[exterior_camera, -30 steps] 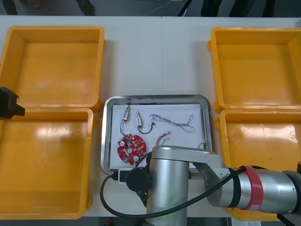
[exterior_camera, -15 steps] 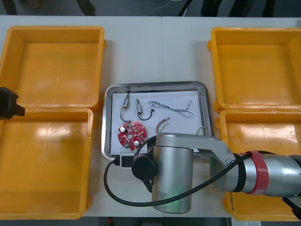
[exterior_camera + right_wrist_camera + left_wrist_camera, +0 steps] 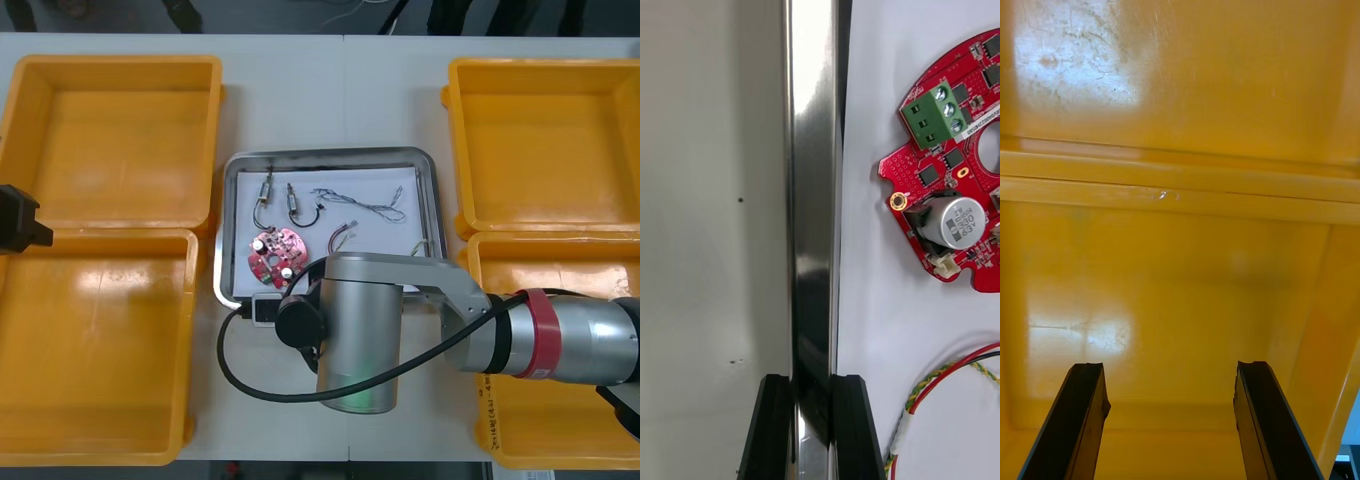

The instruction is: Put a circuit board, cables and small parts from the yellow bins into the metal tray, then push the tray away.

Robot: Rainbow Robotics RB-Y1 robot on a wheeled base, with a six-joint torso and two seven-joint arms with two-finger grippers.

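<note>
One board (image 3: pixel 275 252): lay in the tray (image 3: pixel 330 155), near cables (image 3: pixel 365 207).
Right gripper (image 3: pixel 814 390): fingers clamped on the tray's near rim.
Left gripper (image 3: pixel 1172 379): fingers apart, hung over a left bin (image 3: pixel 1180 262).

In the front view the right arm (image 3: pixel 360 340) covers the 6 o'clock rim of the metal tray (image 3: pixel 228 215). The small metal parts (image 3: pixel 266 190) at the tray's 11 o'clock are too small to identify. In the right wrist view the circuit board (image 3: pixel 940 172) and the red and yellow cable (image 3: pixel 940 379) are both cut off at the picture's edge.
</note>
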